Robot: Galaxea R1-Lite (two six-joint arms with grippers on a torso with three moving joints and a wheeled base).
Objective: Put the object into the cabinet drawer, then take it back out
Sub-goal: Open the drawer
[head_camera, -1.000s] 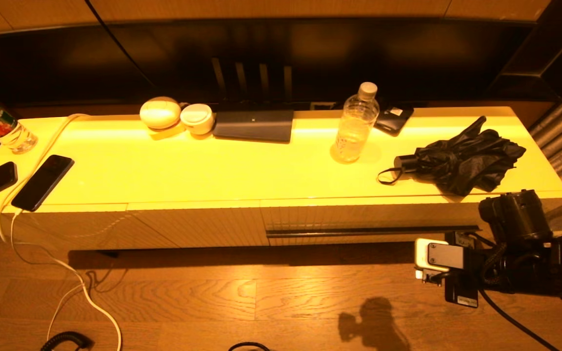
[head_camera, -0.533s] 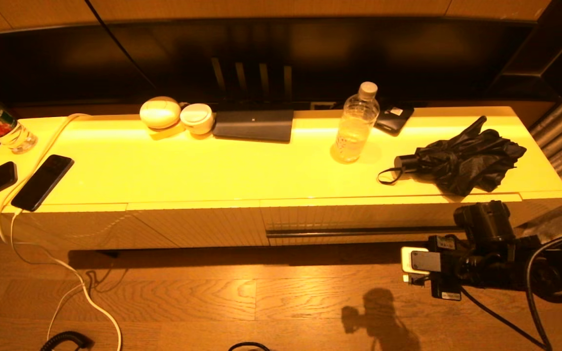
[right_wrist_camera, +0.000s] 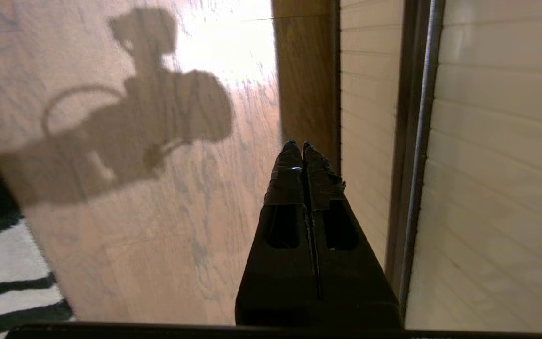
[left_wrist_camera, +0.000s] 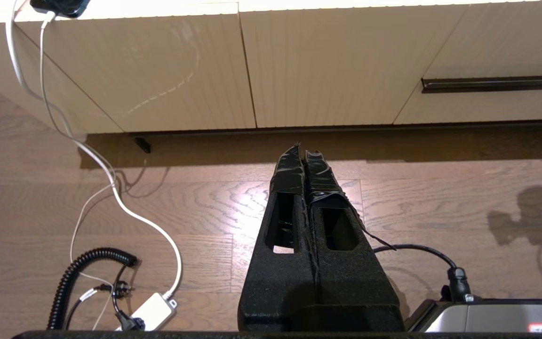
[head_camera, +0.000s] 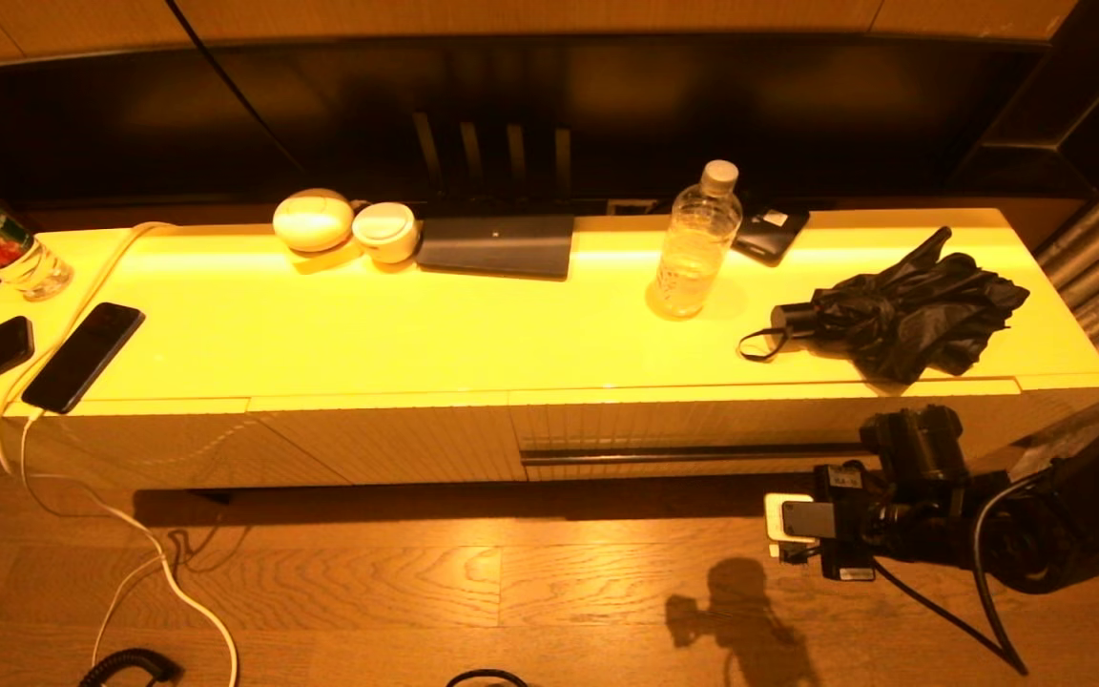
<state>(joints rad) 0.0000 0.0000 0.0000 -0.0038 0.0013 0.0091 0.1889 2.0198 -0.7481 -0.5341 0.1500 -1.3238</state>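
Drawer sits closed w/ dark handle strip facing out, umbrella lying on cabinet top above it, right gripper clenched empty, low beside the strip, prob. lining up to hook it; left gripper parked, clenched empty.

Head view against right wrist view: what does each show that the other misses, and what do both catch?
Only the head view shows the cabinet top with the water bottle, the black folded umbrella and the phone, and that the cabinet drawer sits closed.

Only the right wrist view shows the right tool shut and empty, close to the drawer front without touching it, and a striped rug.

Both show the drawer's dark handle strip, the wood floor and the arm's shadow.
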